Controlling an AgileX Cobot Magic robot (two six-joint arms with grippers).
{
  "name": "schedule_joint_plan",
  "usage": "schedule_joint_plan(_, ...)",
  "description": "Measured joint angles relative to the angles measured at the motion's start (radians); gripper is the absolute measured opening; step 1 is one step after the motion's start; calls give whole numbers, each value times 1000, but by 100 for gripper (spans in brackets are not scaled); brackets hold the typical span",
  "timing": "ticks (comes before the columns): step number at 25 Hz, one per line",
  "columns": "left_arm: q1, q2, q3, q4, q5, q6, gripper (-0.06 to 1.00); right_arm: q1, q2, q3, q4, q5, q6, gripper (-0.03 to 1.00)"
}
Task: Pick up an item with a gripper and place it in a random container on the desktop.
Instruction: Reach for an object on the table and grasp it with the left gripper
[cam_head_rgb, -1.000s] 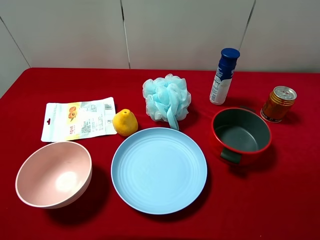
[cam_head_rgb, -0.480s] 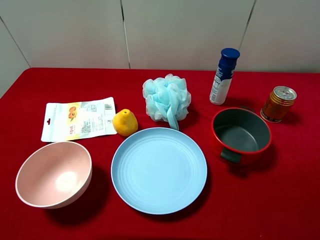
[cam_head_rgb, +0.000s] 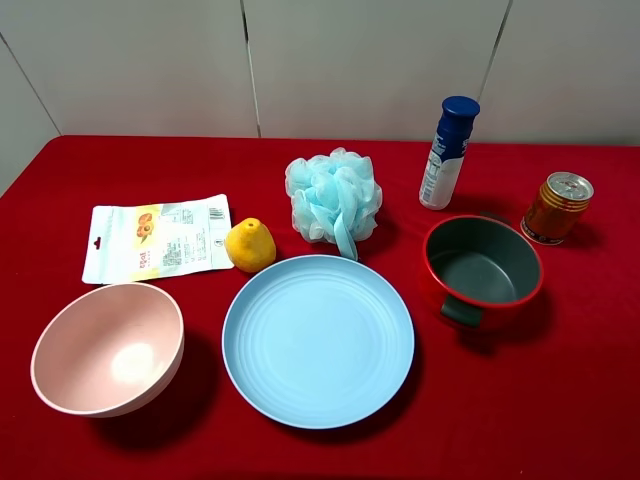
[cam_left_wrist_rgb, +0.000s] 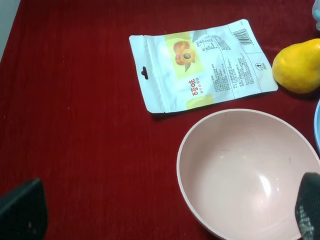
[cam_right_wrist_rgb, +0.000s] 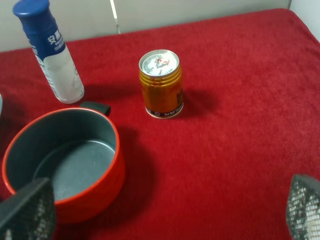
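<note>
Pale, evenly lit panelled wall

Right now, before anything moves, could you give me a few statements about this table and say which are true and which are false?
1. The yellow fruit lies on the red cloth beside the blue plate, not in it. True.
2. The pink bowl holds the bath sponge. False: the bowl is empty, and the sponge sits on the cloth behind the plate.
3. The drink can stands upright. True.
4. The left gripper grips the fruit. False: its fingers are spread wide above the pink bowl and hold nothing.
5. The blue-capped bottle lies on its side. False: it stands upright.
</note>
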Motion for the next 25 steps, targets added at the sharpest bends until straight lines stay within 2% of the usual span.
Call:
schedule_joint_plan(3,0,8,-7,2,0,-1,99,0,0,0,0,0,0,69)
schedule_joint_plan(7,0,122,-49,2,-1,-2,99,0,0,0,0,0,0,69)
schedule_joint_plan(13,0,380,-154,-9,-1,34,99,0,0,0,0,0,0,69)
schedule_joint_plan(25,0,875,-398,-82,-3,118,99,0,-1,0,0,0,0,69)
